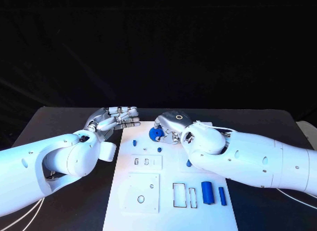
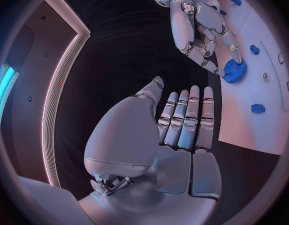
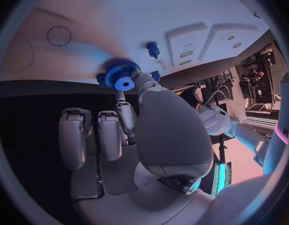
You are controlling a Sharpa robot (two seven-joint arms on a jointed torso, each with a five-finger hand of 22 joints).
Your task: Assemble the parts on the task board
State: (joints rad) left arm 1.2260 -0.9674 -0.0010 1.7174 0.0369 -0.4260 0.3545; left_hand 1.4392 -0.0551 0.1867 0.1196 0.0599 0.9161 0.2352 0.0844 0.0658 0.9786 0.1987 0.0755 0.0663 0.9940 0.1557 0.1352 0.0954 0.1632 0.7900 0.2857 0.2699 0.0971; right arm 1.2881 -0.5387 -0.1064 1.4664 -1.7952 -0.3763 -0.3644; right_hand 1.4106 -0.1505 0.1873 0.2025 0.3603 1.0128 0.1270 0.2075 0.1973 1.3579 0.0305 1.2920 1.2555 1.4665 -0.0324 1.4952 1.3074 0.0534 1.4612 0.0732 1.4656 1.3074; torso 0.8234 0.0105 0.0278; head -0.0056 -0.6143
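In the head view, the right hand [image 1: 171, 126] covers only the right part of the blue gear [image 1: 156, 134], and its fingers can be seen touching it there. The right arm [image 1: 248, 159] hides part of the task board [image 1: 148, 211], whose near edge the picture cuts off.

The left arm [image 1: 54, 163] reaches in over the table's near left, and its left hand [image 1: 115, 119] hangs just off the far left corner of the task board [image 1: 169, 192], fingers straight, side by side and holding nothing, the thumb set apart. The right arm [image 1: 255, 161] crosses in from the right above the board, its wrist bent so that the right hand [image 1: 169, 129] points down at the board's far end. There it pinches a blue gear [image 3: 121, 76] between thumb and a fingertip, while its other fingers are curled back, clear of the gear.
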